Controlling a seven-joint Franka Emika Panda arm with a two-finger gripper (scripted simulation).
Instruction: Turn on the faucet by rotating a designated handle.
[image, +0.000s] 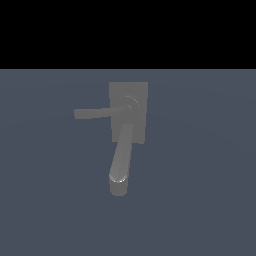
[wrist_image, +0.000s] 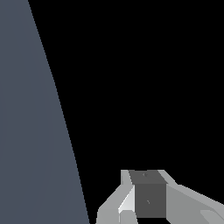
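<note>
One faucet is present in the exterior view, standing on a blue-grey floor near the scene's middle, and it comprises one flat rectangular base plate, one thick rounded spout reaching toward the near side, and one thin straight handle joined to a small round hub and pointing to the exterior view's left. One gripper appears only in the wrist view, seen in part at the picture's edge against a black background with a strip of the floor beside it; nothing is seen in its grasp there. Whether its fingers are spread or pressed together I cannot tell, and no arm shows in the exterior view.
</note>
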